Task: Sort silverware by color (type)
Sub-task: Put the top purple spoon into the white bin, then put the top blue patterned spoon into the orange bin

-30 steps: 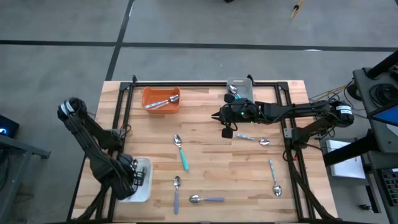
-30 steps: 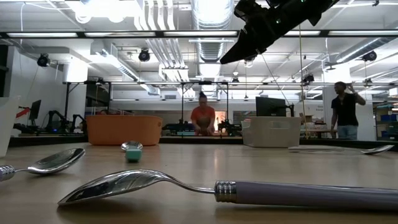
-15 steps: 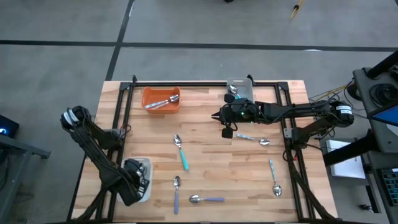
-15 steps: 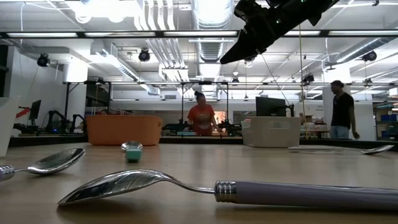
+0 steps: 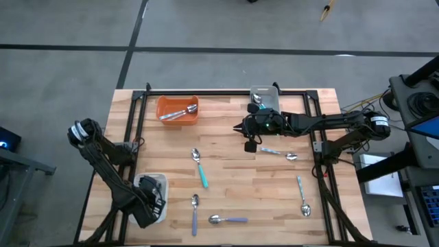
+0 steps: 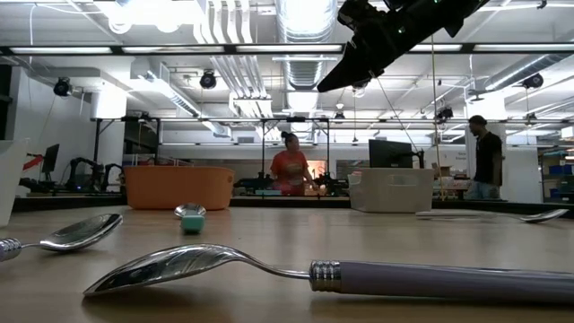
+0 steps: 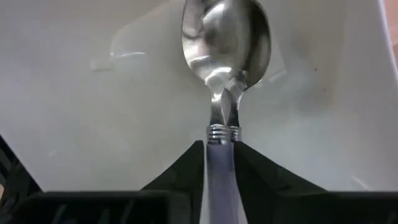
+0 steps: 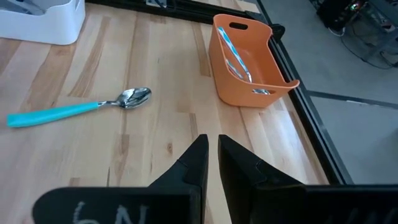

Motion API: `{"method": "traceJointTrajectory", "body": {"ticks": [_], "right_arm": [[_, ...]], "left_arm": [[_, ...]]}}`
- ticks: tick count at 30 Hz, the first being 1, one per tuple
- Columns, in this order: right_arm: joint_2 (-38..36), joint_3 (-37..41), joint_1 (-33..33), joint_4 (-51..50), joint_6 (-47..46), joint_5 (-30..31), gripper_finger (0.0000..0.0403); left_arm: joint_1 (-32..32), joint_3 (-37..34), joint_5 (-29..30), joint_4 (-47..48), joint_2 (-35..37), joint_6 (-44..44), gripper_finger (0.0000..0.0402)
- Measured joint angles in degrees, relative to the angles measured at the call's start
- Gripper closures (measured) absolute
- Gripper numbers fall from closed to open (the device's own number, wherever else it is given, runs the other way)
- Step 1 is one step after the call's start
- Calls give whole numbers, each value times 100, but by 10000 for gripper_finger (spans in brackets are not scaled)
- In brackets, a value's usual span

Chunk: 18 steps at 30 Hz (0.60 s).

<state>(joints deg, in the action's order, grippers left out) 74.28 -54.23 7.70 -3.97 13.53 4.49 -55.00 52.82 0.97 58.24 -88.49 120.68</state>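
Observation:
My left gripper (image 5: 152,199) points down into the white tray (image 5: 159,180) at the table's near left and is opening around a lavender-handled spoon (image 7: 225,43). The spoon's shiny bowl is over the tray's floor. My right gripper (image 5: 238,127) hangs shut and empty above the far middle of the table. Loose on the wood lie a teal spoon (image 5: 200,168), two lavender spoons (image 5: 195,213) (image 5: 228,219), a pale blue spoon (image 5: 302,195) and another teal-handled spoon (image 5: 280,152). My left gripper has the spoon's lavender handle (image 7: 219,158) between its two opening fingers, just behind the metal collar. The fingers come from above, pointing down, and lie across the handle. The bowl end reaches out over the white tray's floor; whether it rests there I cannot tell.
An orange tray (image 5: 178,110) with spoons in it stands at the far left. A grey tray (image 5: 263,92) stands at the far middle, behind my right gripper. A black frame rail (image 5: 140,103) borders the table. People move about in the room beyond.
My left gripper has sunk toward the white tray and shifted a little toward the table's near edge, carrying the lavender spoon. Its wrist has rolled slightly. My right arm has kept still.

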Motion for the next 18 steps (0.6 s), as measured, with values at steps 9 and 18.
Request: {"method": "traceJointTrajectory", "body": {"ticks": [9, 18], "right_arm": [[0, -1, 0, -4, -242, 0, 374], [0, 119, -81, -18, -1888, -11, 374]], "left_arm": [[74, 229, 316, 331, 295, -289, 289], [1233, 940, 3798, 176, 1173, -4514, 314]]}}
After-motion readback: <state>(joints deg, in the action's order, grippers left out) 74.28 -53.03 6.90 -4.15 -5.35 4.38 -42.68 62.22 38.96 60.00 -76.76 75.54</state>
